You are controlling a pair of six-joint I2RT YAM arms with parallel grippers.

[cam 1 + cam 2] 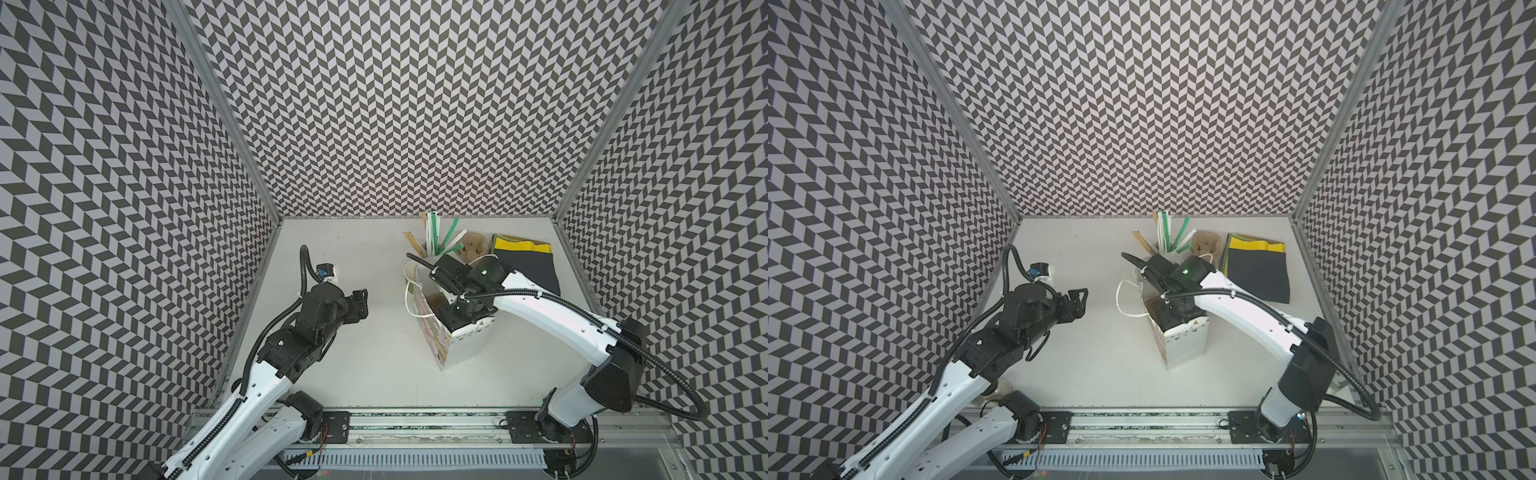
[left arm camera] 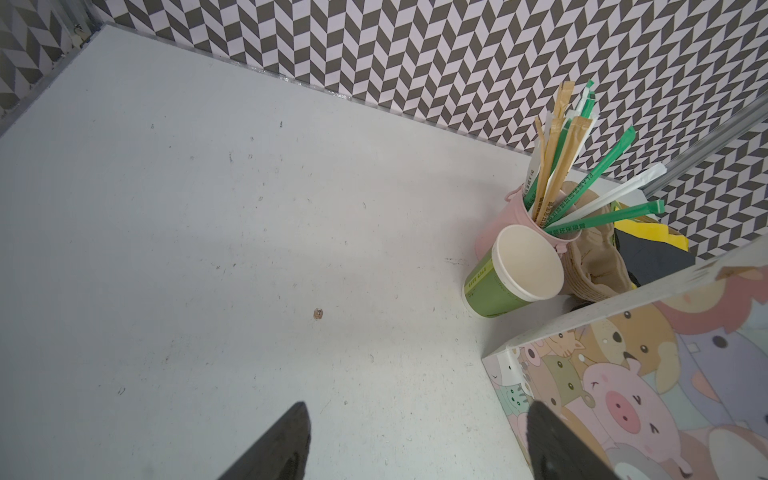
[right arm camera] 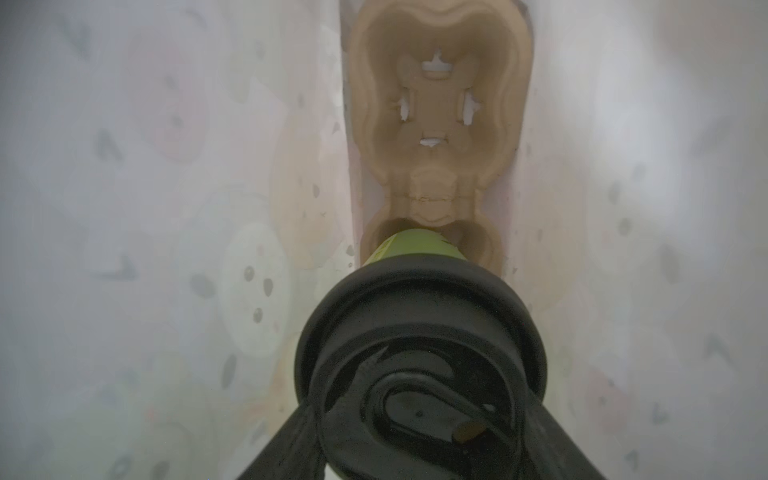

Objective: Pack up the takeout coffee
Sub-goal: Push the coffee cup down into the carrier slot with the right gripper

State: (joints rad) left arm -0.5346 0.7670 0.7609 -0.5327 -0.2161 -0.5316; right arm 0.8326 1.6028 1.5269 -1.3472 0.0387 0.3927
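One takeout coffee (image 3: 419, 245), clamped in the right pincer (image 3: 419, 419), sits in the pulp tray (image 3: 436, 104) inside the cartoon bag (image 1: 440, 345); left pincer (image 2: 415, 440) gapes wide.

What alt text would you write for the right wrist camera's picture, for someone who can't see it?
Seen from inside a paper bag, the right gripper holds a green cup by its black lid, the cup's base going into a pocket of a brown cardboard cup tray at the bottom. Faint cartoon animals show through the pale bag walls on both sides.
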